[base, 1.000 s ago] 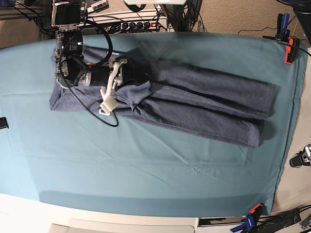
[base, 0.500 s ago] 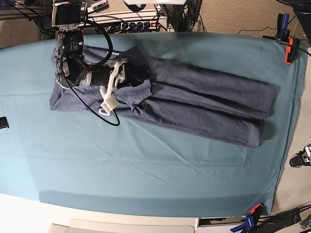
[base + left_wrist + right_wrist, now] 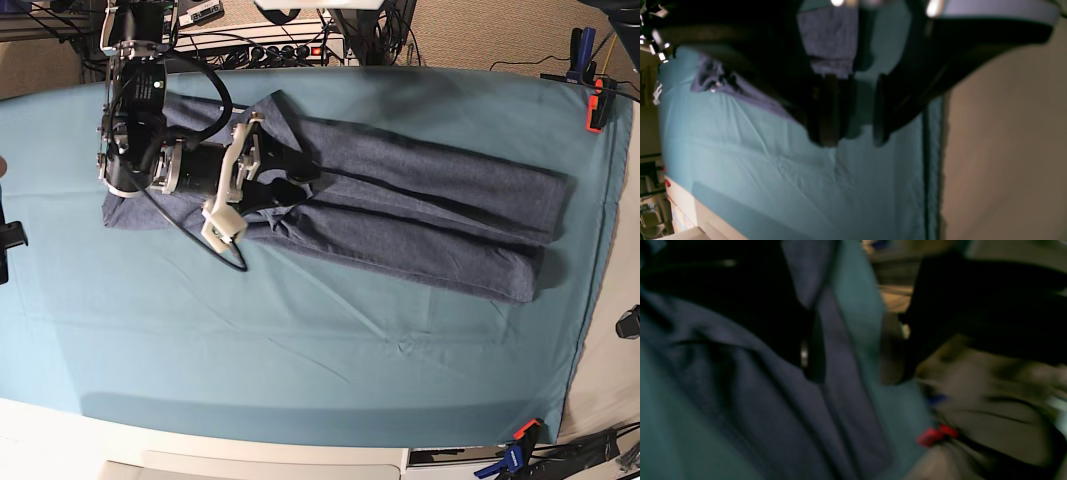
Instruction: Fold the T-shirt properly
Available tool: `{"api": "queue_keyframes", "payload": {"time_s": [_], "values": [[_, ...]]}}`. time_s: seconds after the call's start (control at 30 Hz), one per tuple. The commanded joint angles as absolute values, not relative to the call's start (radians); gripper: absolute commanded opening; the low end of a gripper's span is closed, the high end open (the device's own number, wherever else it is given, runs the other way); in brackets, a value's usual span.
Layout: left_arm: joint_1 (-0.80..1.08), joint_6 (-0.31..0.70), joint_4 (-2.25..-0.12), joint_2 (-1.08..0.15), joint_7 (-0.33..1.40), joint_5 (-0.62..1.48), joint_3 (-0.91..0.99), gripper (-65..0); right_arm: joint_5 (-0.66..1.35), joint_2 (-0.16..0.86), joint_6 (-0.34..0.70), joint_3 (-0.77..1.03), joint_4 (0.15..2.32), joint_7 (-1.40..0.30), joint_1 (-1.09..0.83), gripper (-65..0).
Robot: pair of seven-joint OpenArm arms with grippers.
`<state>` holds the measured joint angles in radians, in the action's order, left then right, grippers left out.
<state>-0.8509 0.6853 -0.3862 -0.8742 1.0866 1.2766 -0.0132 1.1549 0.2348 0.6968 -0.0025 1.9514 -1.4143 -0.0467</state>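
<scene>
one teal table cloth (image 3: 300, 340) covers the whole work surface, pinned at its edges by clamps, of which two orange-tipped ones show in the base view: one (image 3: 598, 103) at the far right corner and one (image 3: 524, 432) at the near right edge. on it lies one t-shirt (image 3: 430, 215), heathered navy, folded lengthwise into a long narrow band that runs from the far left of the cloth slantwise toward the right edge, with two layered strips visible along its right half. both arms show in the base view, the left one only just at the right edge, the right arm (image 3: 160, 150) lying over the shirt's left end with a black cable looping beside it. the right gripper (image 3: 848, 350) hangs just above that end with its two fingers spread apart, released, nothing between them; the wrist picture is blurred, but the dark fabric lies beneath the gap rather than in it. the left gripper (image 3: 855, 115) hovers over bare cloth near the table's right edge, its two fingers also parted and empty, well apart from the shirt's end (image 3: 831, 40).
</scene>
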Motion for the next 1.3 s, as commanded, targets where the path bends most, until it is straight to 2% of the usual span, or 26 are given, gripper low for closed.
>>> {"api": "queue_keyframes", "payload": {"time_s": [0.0,0.2,0.33,0.53,0.73,0.93,1.27], "values": [[-0.881,0.689,-0.4,-0.904,1.082,1.301,-0.011,-45.4,1.114,0.244,0.698,0.002,1.98,-1.396,-0.033,-37.4],[-0.817,0.67,-0.4,-0.911,1.093,1.307,-0.011,-45.4,0.693,0.244,0.694,0.047,1.989,-1.217,-0.033,-37.4],[-0.732,0.671,-0.4,-0.898,1.152,1.409,-0.011,-45.4,0.529,0.244,0.599,0.144,1.99,-1.132,-0.032,-37.4],[-0.643,0.679,-0.4,-0.83,1.191,1.481,-0.011,-40.3,0.496,0.244,0.568,0.291,1.99,-1.1,-0.025,-37.4],[-0.605,0.682,-0.401,-0.746,1.205,1.484,-0.011,-39.2,0.496,0.244,0.568,0.383,1.99,-1.102,-0.025,-37.4],[-0.598,0.682,-0.402,-0.698,1.205,1.484,-0.011,-39.0,0.496,0.244,0.568,0.395,1.99,-1.103,-0.025,-37.4],[-0.598,0.698,-0.402,-0.692,1.204,1.484,-0.011,-39.0,0.496,0.244,0.569,0.395,1.99,-1.102,-0.025,-37.4]]}}
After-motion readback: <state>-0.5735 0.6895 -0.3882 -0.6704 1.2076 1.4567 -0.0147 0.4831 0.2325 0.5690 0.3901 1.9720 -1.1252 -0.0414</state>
